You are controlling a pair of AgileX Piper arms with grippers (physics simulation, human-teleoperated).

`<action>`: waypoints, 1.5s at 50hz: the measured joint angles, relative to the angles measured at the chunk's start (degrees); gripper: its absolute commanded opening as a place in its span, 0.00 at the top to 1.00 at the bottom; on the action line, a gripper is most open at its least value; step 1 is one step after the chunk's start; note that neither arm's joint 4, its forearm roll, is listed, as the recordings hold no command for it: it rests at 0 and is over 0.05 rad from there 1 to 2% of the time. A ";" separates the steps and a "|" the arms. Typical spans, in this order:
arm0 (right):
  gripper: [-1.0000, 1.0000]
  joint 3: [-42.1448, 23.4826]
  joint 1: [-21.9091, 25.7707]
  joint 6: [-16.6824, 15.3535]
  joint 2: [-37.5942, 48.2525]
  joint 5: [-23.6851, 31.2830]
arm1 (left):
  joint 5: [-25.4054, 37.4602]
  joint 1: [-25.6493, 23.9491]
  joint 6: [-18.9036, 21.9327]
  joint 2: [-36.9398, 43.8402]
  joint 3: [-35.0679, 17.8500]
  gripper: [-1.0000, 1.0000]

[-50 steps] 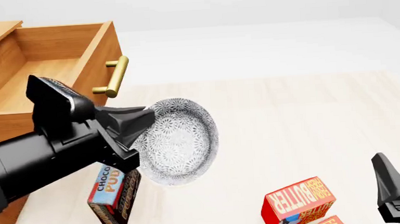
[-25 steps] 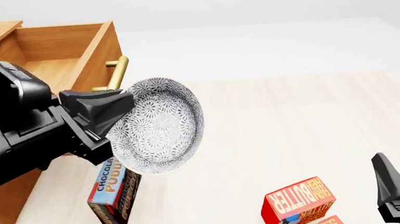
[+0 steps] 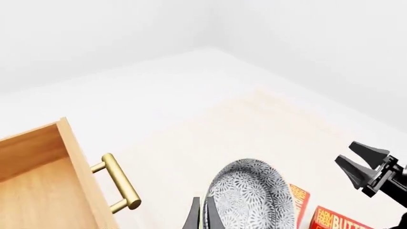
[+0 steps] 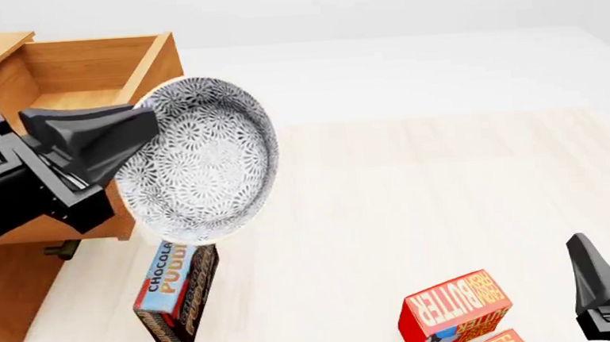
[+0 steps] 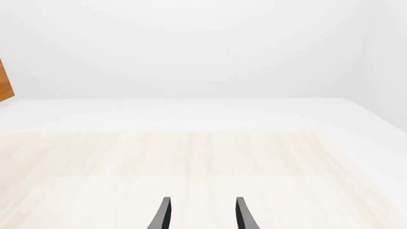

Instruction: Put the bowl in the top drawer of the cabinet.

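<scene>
Bowl held on edge beside the open top drawer

The left gripper (image 4: 138, 129) clamps the bowl (image 4: 200, 160) by its rim, tilted, in front of the top drawer (image 4: 77, 89), whose visible interior holds nothing; the right gripper (image 5: 201, 214) has its jaws apart.

The left arm (image 4: 10, 193) is matt black throughout, a thick rounded forearm ending in a blocky, angular wrist housing. The left gripper (image 4: 138, 125) narrows into broad, wedge-shaped black fingers with flat facets. The right gripper (image 4: 609, 287) is the same plain black, with a pointed, tapering finger (image 4: 592, 269) above a stepped, ribbed base. From the right wrist camera its two fingers (image 5: 164, 214) show as slim, dark, slightly curved blades with lighter inner faces.
</scene>
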 measured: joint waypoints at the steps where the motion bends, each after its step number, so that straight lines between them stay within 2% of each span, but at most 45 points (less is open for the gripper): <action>1: 0.00 0.00 0.00 0.00 0.00 0.00 | 0.15 0.14 0.05 -0.19 -0.16 1.00; 36: 0.00 0.00 0.00 0.00 0.00 0.00 | 4.05 7.97 0.20 -4.73 -5.30 1.00; 55: 0.00 0.00 0.00 0.00 0.00 0.00 | 4.39 15.63 -1.16 -2.72 -9.00 1.00; 75: 0.00 0.00 0.00 -0.01 0.00 0.00 | 4.04 23.62 -4.42 0.92 -12.71 1.00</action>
